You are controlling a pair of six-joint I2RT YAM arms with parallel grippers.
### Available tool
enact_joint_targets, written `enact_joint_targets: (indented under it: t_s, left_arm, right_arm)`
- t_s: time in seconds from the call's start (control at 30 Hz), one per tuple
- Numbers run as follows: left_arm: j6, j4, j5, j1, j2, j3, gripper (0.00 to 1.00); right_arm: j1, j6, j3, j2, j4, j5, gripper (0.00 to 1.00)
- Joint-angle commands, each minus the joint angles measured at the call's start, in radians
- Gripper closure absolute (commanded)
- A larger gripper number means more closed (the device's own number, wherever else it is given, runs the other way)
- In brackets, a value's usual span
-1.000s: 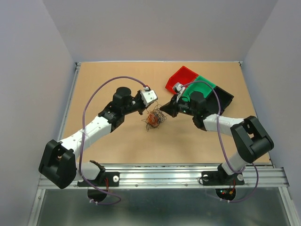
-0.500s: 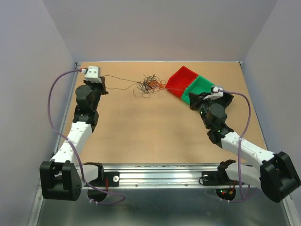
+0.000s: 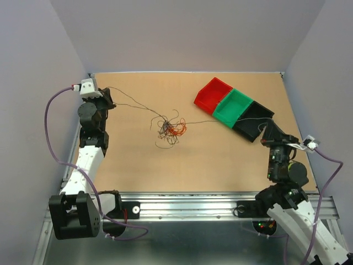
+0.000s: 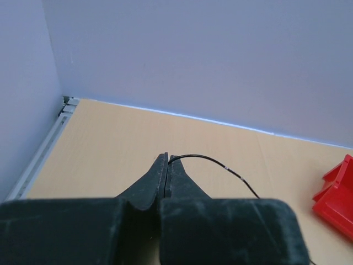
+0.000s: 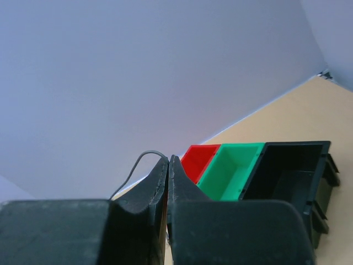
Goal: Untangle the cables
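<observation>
The cables [image 3: 170, 130] are a loose knot of thin black and orange-red wires lying mid-table. One black wire [image 3: 135, 105] runs from the knot to my left gripper [image 3: 108, 94] at the far left corner. In the left wrist view that gripper [image 4: 167, 157] is shut on this black wire [image 4: 220, 164]. A grey wire [image 3: 201, 121] stretches from the knot across the bins to my right gripper [image 3: 263, 127]. The right wrist view shows that gripper [image 5: 167, 158] shut on the grey wire [image 5: 137, 163].
Three bins stand in a diagonal row at the back right: red [image 3: 212, 91], green [image 3: 234, 106] and black [image 3: 254, 118]. My right gripper hovers just beyond the black bin's near corner. The enclosure walls stand close on the left and at the back.
Both arms have swung far apart from the middle, each keeping hold of a wire. The knot went to the back of the table and now lies mid-table, more spread out.
</observation>
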Motion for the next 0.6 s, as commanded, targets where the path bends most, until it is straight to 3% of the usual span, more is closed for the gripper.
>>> enact_joint_targets:
  t_s: [0.0,0.33,0.4,0.43,0.47,0.53,0.57]
  left_arm:
    - [-0.04,0.067,-0.028,0.023,-0.029,-0.004,1.0]
    - [-0.077,0.096,-0.137,0.05,-0.044,-0.024,1.0]
    - [-0.045,0.101,-0.048,0.05,-0.044,-0.018,0.91]
    - [-0.022,0.1,0.021,0.05,-0.044,-0.013,0.86]
    - [0.003,0.103,0.163,0.05,-0.042,-0.008,0.81]
    - [0.067,0.1,0.355,0.049,-0.044,0.001,0.56]
    - [0.084,0.097,0.385,0.044,-0.045,0.001,0.07]
  right_arm:
    - [-0.002,-0.011,-0.011,-0.129,-0.159,0.068,0.99]
    - [-0.002,0.061,-0.034,-0.249,-0.216,0.208,0.99]
    - [-0.002,0.038,-0.035,-0.261,-0.216,0.173,0.99]
    - [-0.002,0.023,-0.028,-0.256,-0.216,0.082,0.99]
    - [-0.002,0.01,-0.019,-0.244,-0.214,0.026,0.99]
    - [-0.001,-0.017,0.014,-0.178,-0.206,-0.156,0.99]
    - [-0.001,-0.026,0.026,-0.119,-0.191,-0.222,1.0]
